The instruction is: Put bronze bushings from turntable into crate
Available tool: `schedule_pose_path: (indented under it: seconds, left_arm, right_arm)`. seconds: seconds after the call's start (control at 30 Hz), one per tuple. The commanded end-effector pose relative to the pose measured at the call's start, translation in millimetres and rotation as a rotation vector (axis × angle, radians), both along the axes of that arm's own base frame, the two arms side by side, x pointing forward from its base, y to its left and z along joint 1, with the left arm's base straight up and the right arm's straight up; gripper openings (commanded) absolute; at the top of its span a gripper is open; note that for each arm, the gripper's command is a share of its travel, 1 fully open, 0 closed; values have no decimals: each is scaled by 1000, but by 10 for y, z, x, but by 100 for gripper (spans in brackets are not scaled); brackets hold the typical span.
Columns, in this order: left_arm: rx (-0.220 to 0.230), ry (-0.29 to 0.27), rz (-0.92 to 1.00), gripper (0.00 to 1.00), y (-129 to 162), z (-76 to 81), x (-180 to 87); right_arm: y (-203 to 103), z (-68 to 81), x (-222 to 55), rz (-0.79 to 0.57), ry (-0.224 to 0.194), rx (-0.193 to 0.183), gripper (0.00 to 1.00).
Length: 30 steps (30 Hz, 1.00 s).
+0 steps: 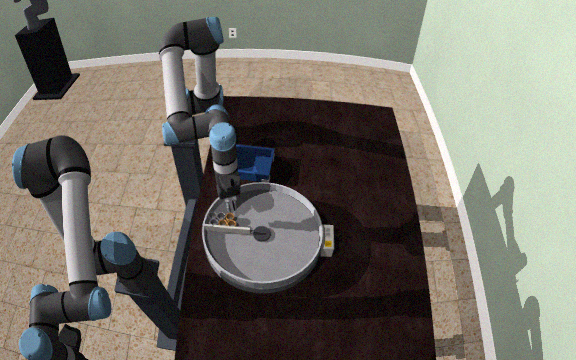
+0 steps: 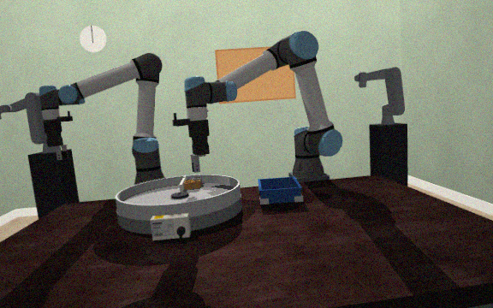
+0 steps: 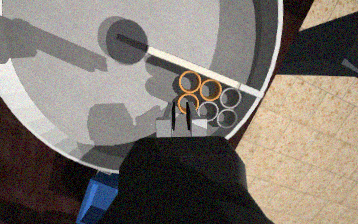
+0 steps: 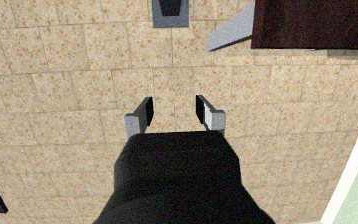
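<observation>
Three bronze bushings [image 3: 190, 72] [image 2: 193, 185] and three steel bushings [image 3: 240, 97] stand close together on the turntable [image 1: 278, 262] [image 2: 212, 212] [image 3: 180, 25], beside its pale bar. My left gripper [image 1: 231, 206] [image 2: 195, 163] [image 3: 180, 110] is partly open and empty, with a narrow gap between its fingers. It hangs above the bushings, in line with the nearest bronze one in the left wrist view. The blue crate [image 1: 253, 176] [image 2: 282, 195] [image 3: 98, 192] sits level between its pale corner guides. My right gripper [image 4: 174, 104] [image 2: 62, 153] is wide open and empty, over the floor.
The pale bar [image 1: 228, 229] [image 3: 200, 71] runs from the turntable's dark hub [image 1: 262, 233] to its raised rim. A control box [image 1: 327, 240] [image 2: 170, 227] stands against the rim. The crate stands just outside the rim on the dark table [image 1: 368, 200].
</observation>
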<state>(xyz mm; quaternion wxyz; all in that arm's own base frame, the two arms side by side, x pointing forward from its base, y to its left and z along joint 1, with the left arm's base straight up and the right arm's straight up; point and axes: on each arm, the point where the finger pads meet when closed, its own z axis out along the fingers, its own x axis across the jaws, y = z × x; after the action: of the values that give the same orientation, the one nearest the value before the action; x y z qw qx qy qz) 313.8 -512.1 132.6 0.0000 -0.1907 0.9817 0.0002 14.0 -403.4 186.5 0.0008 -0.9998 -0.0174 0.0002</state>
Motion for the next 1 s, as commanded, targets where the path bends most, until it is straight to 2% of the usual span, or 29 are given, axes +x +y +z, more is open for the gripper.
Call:
schedule_pose_path:
  seconds: [0.0,0.8,0.97]
  left_arm:
    - [-2,-1,0,39,-4,9,1]
    - [-2,-1,0,39,-4,6,1]
    - [-2,-1,0,39,-4,-86,1]
  right_arm:
    - [-4,5,1,0,-1,-2,100]
    - [-4,5,1,0,-1,-2,100]
    - [-4,5,1,0,-1,-2,100]
